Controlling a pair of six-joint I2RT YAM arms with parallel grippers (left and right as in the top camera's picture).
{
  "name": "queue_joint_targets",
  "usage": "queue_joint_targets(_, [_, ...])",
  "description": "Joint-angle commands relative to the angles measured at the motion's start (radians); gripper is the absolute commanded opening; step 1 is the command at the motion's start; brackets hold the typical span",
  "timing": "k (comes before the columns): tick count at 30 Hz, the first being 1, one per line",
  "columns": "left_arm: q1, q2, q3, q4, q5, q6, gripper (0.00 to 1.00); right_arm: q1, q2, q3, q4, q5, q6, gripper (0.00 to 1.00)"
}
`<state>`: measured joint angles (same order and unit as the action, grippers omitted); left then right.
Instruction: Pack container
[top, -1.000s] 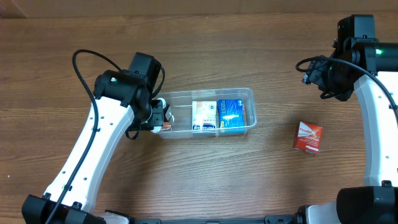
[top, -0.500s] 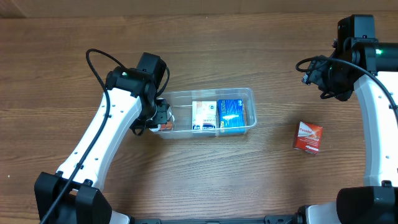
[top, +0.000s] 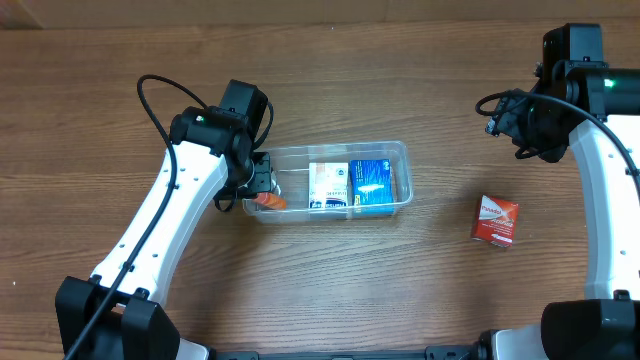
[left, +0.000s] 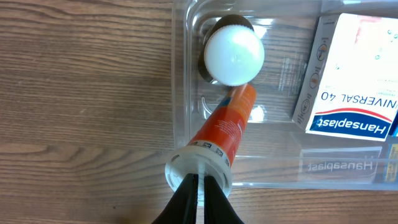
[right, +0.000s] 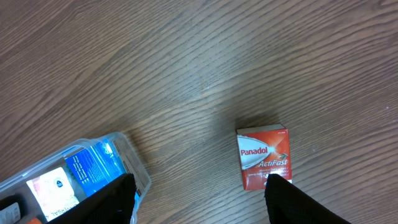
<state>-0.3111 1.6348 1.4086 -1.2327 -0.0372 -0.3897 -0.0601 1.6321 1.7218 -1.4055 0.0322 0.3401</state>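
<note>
Container: clear plastic tub (top: 290, 160), rectangular, with rounded corners and a rim; it sits mid-table (top: 330, 280), on wood grain.
Inside: white Hansaplast box (left: 354, 81), blue box (top: 371, 183), orange tube (left: 227, 124), smooth white round cap (left: 234, 54).
Hard to see: the body under the round cap; the blue box's print.
Left gripper (left: 196, 198): fingers pressed almost together at the tube's white end; whether they pinch it I cannot tell.
Right gripper (right: 202, 202): fingers spread wide, above the red Panadol box (right: 263, 155).

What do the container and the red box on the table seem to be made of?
Container: clear, glossy plastic by its look; the wood grain of the table shows through its walls. Red box: probably printed cardboard, with flat faces and sharp folded edges.
</note>
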Motion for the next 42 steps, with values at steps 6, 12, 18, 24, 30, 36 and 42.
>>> queue_joint_targets(6, [-0.004, 0.018, -0.005, 0.038, 0.058, 0.031, 0.08, -0.001, -0.002, -0.002, 0.004, 0.000, -0.004, 0.69])
queue_joint_targets(12, [-0.004, 0.018, -0.005, 0.042, 0.061, 0.031, 0.09, -0.001, -0.002, -0.002, 0.004, 0.000, -0.004, 0.69])
queue_joint_targets(18, [-0.004, 0.018, -0.005, 0.068, 0.091, 0.039, 0.09, -0.001, -0.002, -0.002, 0.004, -0.001, -0.005, 0.70])
queue_joint_targets(24, [-0.004, 0.018, -0.005, 0.085, 0.097, 0.039, 0.10, -0.001, -0.002, -0.002, 0.004, 0.000, -0.004, 0.70])
queue_joint_targets(30, [-0.004, 0.018, -0.005, 0.109, 0.117, 0.047, 0.10, -0.001, -0.002, -0.002, 0.005, 0.000, -0.005, 0.70])
queue_joint_targets(36, [-0.004, 0.018, -0.005, 0.130, 0.143, 0.053, 0.10, -0.001, -0.002, -0.002, 0.004, 0.000, -0.005, 0.70])
queue_joint_targets(42, [-0.004, 0.018, -0.005, 0.134, 0.143, 0.053, 0.14, -0.001, -0.002, -0.002, 0.005, 0.000, -0.005, 0.70])
